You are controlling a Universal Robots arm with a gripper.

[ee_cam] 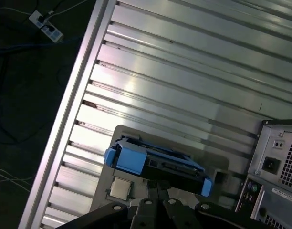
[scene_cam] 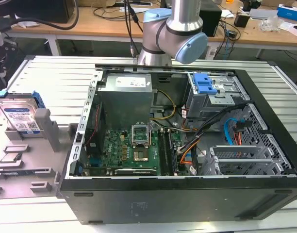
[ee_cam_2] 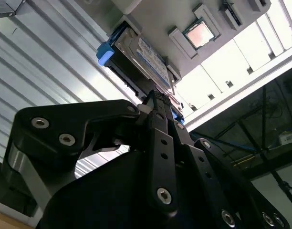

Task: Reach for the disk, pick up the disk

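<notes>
Arm pose: the arm (scene_cam: 173, 34) stands behind the open computer case (scene_cam: 187, 199), and the frame edge cuts off its upper part.
Gripper: in the second wrist view the gripper (ee_cam_2: 157, 101) points at the disk (ee_cam_2: 146, 59), seemingly just short of it; contact is hard to make out.
Gripper state: I cannot tell whether it is released or clenched.
Disk: it stands on edge in a grey holder (scene_cam: 41, 170) at the exterior view's left, beside the case, on the ribbed metal table (scene_cam: 56, 73).
Hidden: the gripper's black body covers part of the disk.
</notes>
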